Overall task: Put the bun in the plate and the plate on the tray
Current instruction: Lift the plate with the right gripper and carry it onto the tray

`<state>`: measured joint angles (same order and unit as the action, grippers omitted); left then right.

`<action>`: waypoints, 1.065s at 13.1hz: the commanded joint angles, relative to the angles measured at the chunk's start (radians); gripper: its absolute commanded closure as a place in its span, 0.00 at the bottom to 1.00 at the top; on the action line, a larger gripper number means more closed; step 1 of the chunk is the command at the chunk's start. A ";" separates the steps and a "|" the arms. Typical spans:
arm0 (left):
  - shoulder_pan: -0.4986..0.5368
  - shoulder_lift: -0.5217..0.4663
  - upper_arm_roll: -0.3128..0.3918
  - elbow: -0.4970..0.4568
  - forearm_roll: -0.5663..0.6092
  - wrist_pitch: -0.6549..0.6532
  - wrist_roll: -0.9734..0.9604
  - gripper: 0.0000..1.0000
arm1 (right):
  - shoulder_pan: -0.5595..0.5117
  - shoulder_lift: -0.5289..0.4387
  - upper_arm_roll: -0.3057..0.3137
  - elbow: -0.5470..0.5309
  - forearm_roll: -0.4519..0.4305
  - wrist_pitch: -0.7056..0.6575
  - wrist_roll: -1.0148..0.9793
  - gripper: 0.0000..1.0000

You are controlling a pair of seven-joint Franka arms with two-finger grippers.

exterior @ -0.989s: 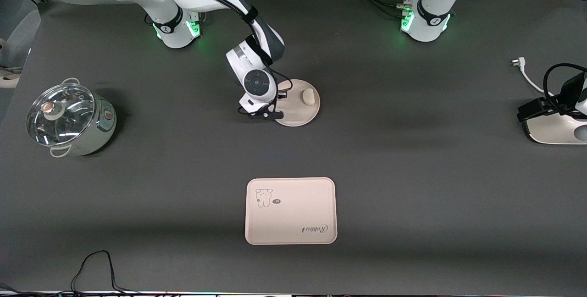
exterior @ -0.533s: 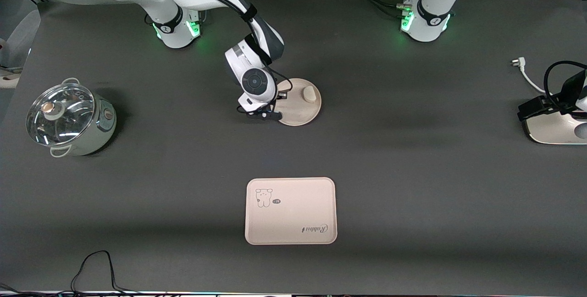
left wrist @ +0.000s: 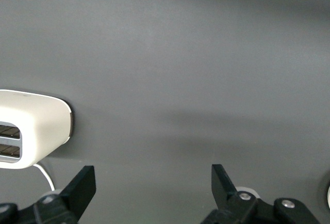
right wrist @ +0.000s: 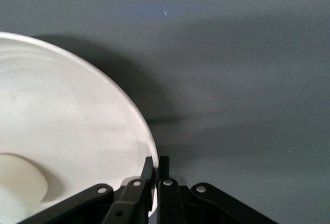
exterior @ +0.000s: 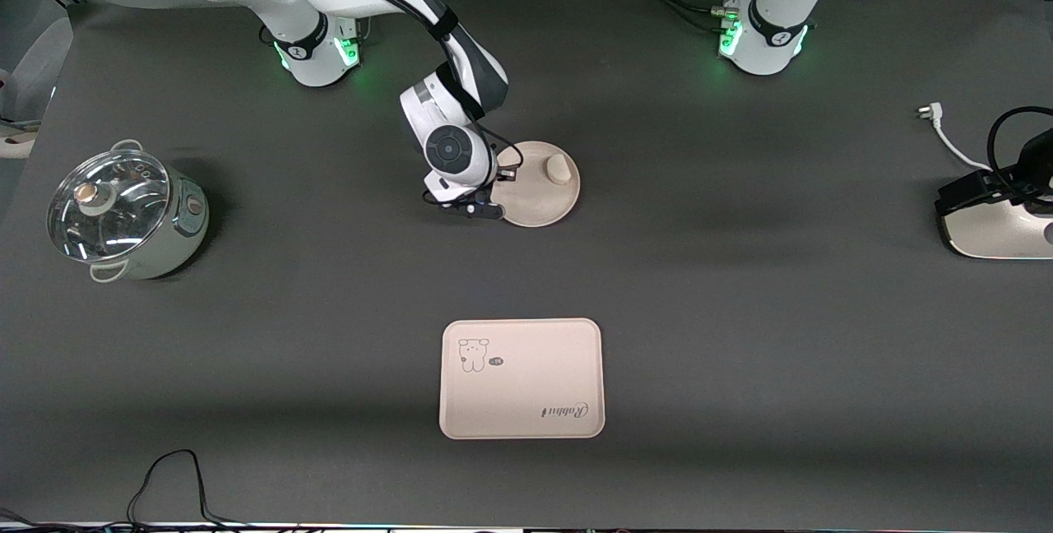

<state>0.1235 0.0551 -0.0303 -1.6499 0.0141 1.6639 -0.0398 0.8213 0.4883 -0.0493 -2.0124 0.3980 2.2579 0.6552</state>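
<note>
Dark grey tabletop. The right gripper (exterior: 491,202) has its fingers pinched tight on the rim of the plate (exterior: 539,202), bun (exterior: 558,169) sitting in it. The tray (exterior: 522,378) lies nearer the camera, well apart. The left gripper (left wrist: 153,185) waits by the toaster (exterior: 995,230), fingers spread wide, holding nothing.

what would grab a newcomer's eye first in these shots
The right gripper, its jaws pinched shut on the rim of the plate mid-table, with the bun already lying in it. Next, the tray with its cartoon drawing, nearer the front camera than the plate. The left gripper waits open beside a white toaster.
</note>
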 commanded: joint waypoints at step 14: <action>0.022 -0.035 -0.008 -0.042 -0.020 -0.007 0.095 0.00 | -0.301 0.013 -0.009 0.461 0.015 -0.380 -0.077 1.00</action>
<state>0.1527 0.0371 -0.0423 -1.6686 0.0045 1.6446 0.0365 0.5552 0.4497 -0.0621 -1.6555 0.3983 1.9191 0.6058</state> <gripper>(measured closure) 0.000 0.952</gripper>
